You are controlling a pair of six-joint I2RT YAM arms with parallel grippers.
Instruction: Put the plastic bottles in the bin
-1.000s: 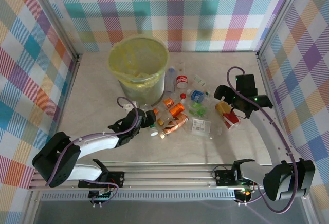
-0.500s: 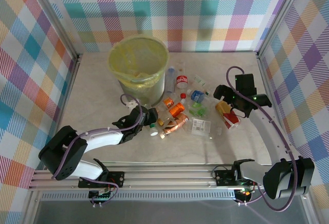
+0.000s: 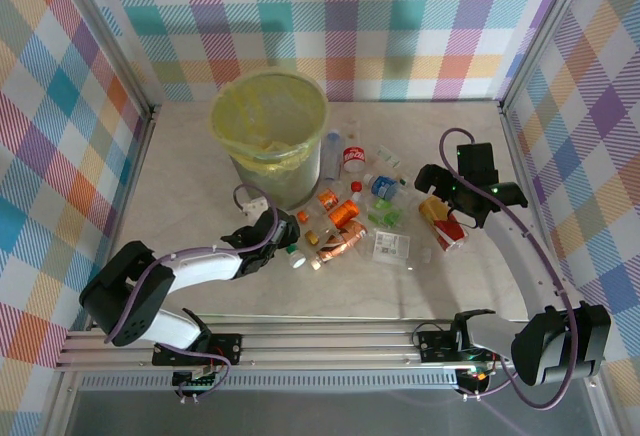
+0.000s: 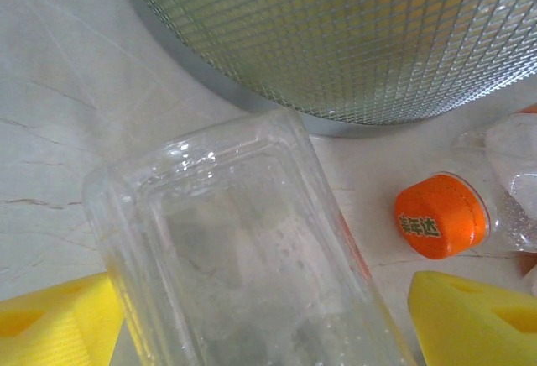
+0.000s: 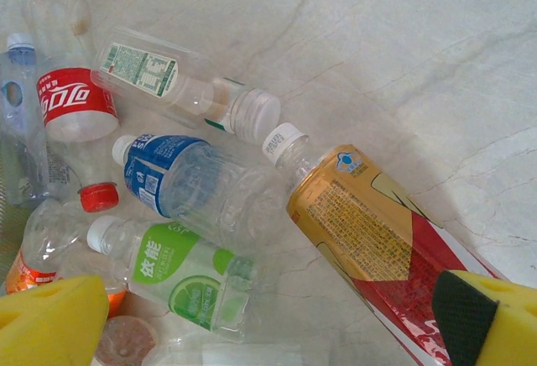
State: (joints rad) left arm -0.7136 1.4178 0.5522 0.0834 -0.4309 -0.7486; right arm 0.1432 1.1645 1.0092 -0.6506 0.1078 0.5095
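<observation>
The left gripper (image 4: 260, 322) has its jaws on either side of a clear bottle (image 4: 243, 248) lying at the foot of the bin (image 3: 262, 161), left of centre in the top view. Whether they press on it cannot be told. The right gripper (image 5: 268, 316) at centre right has its jaws spread wide and empty, over a gold-and-red bottle (image 5: 369, 232). The other plastic bottles (image 3: 350, 214) lie scattered on the counter (image 3: 180, 186) between the two.
</observation>
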